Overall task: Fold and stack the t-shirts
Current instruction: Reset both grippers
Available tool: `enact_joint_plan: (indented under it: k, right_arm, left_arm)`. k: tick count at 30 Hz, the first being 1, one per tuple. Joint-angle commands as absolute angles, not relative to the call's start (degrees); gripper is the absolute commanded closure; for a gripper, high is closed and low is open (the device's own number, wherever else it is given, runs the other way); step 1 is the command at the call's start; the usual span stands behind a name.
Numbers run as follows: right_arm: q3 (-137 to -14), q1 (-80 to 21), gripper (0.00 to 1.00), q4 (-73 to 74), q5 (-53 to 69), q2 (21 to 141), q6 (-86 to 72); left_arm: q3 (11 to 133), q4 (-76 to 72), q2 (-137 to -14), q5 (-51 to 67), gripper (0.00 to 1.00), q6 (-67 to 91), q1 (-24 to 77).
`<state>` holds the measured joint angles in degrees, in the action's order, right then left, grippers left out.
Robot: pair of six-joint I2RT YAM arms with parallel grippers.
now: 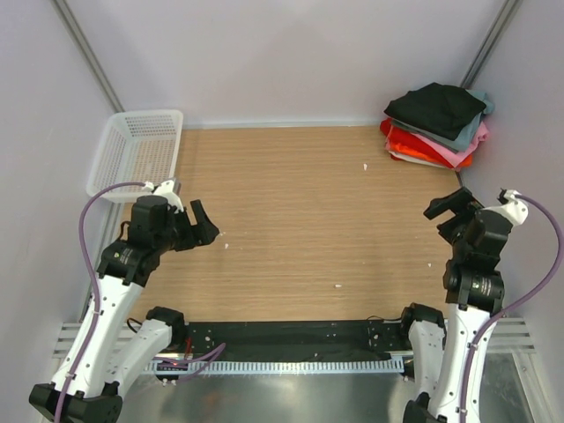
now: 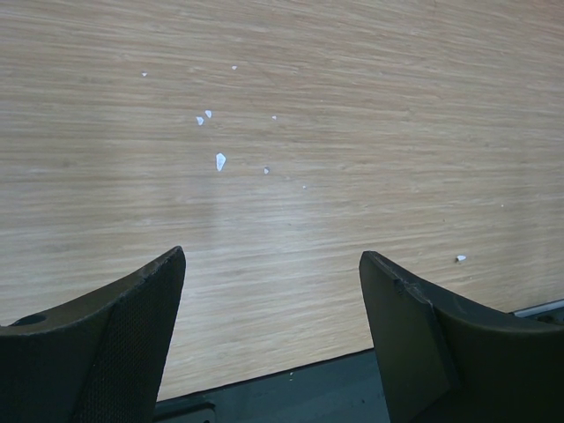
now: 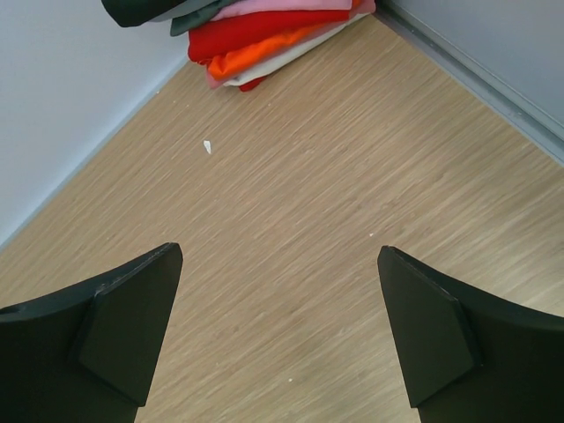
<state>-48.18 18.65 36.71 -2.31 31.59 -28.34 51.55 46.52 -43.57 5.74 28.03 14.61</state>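
Observation:
A stack of folded t-shirts sits in the table's far right corner. A black t-shirt (image 1: 435, 107) lies on top, over teal-grey (image 1: 465, 134), pink (image 1: 462, 154), red-orange (image 1: 416, 144) and white ones. The stack also shows at the top of the right wrist view (image 3: 256, 35). My left gripper (image 1: 204, 226) is open and empty over the left of the table (image 2: 271, 260). My right gripper (image 1: 448, 214) is open and empty at the right edge, short of the stack (image 3: 280, 256).
A white plastic mesh basket (image 1: 137, 152) stands at the far left corner. Small white specks (image 2: 220, 160) lie on the wooden tabletop (image 1: 308, 220). Grey walls close the back and sides. A dark strip (image 1: 291, 335) runs along the near edge.

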Motion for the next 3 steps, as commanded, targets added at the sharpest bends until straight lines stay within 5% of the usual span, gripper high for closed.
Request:
enact_joint_plan:
  k: [1, 3]
  right_arm:
    - [-48.78, 17.58, 0.00, 36.21, -4.30, 29.71, -26.45]
    - [-49.04, 17.14, 0.00, 36.30, -4.92, 29.53, -26.63]
  left_arm:
    - [51.68, 44.74, -42.45, 4.92, 0.19, 27.42, 14.77]
    - [51.68, 44.74, -42.10, 4.57, 0.19, 27.51, 14.77]
